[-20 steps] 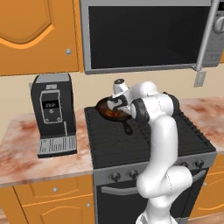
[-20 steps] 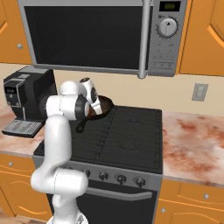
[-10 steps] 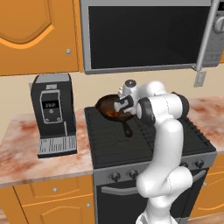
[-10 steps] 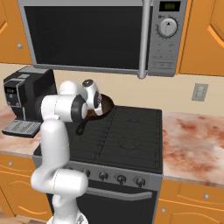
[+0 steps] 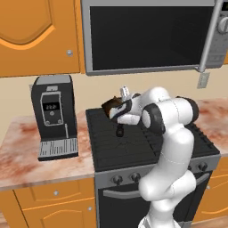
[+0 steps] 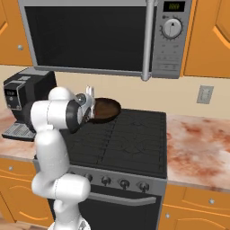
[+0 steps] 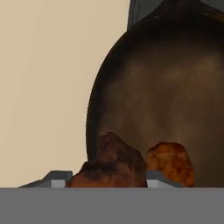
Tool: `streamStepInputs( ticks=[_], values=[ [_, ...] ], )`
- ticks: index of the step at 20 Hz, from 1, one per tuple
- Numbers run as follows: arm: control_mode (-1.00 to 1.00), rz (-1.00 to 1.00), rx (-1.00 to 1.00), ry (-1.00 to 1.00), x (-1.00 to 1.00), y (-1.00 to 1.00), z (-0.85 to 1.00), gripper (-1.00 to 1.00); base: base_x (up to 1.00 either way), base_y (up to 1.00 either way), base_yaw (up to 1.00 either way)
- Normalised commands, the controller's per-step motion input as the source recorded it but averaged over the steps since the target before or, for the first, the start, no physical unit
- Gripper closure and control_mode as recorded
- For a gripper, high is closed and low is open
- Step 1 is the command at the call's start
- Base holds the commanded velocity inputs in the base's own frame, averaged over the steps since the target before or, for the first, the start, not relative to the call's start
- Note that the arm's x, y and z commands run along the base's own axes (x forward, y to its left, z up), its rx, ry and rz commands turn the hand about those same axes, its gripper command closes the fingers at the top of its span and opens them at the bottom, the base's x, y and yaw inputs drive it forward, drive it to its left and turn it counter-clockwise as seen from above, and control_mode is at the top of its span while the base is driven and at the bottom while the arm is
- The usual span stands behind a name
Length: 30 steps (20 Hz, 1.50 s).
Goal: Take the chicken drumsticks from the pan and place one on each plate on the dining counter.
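Gripper [image 7: 109,183] closed on the darker drumstick [image 7: 111,164], which sits between the two fingers at the bottom of the hand view; grey fingertip pads [image 7: 54,179] visible either side of the meat. Whether the piece is clear of the pan floor or touching it, cannot tell. Second drumstick [image 7: 170,162], more orange, lies just beside the first, on its right in the hand view, on the pan's floor. Pan [image 7: 166,87] dark brown, shallow sides, its curved rim running up the left of the hand view against a plain beige wall. From the left base view the hand [image 5: 121,107] reaches over the pan [image 5: 111,105] at the back left of the black stove [image 5: 133,142]; the pan's handle [image 5: 120,129] points toward the front. From the right base view the pan [image 6: 108,108] sits on the back left burner, the hand [image 6: 88,105] at its left edge. Coffee machine [image 5: 54,116] stands on the marbled worktop [image 5: 22,147] left of the stove; microwave [image 6: 108,36] hangs above.
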Motion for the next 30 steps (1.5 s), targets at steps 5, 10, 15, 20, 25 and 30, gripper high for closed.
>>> streamStepInputs(
  ticks=[5,10,15,20,25,30],
  values=[
    [-1.00,0.07,0.30,-0.09,-0.58,-0.28,0.67,1.00,0.00,0.00,0.00],
    [-1.00,0.09,0.28,-0.02,-0.96,-0.39,0.53,1.00,0.00,0.00,0.00],
    [-1.00,0.09,0.33,0.04,-1.00,-0.45,0.35,1.00,0.00,0.00,0.00],
    [-1.00,0.11,0.20,0.16,-1.00,-0.34,0.29,1.00,0.00,0.00,0.00],
    [-1.00,0.10,0.09,0.21,-1.00,-0.31,0.23,1.00,0.00,0.00,0.00],
    [-1.00,0.06,-0.05,0.05,-1.00,-0.36,0.15,1.00,0.00,0.00,0.00]
  ],
)
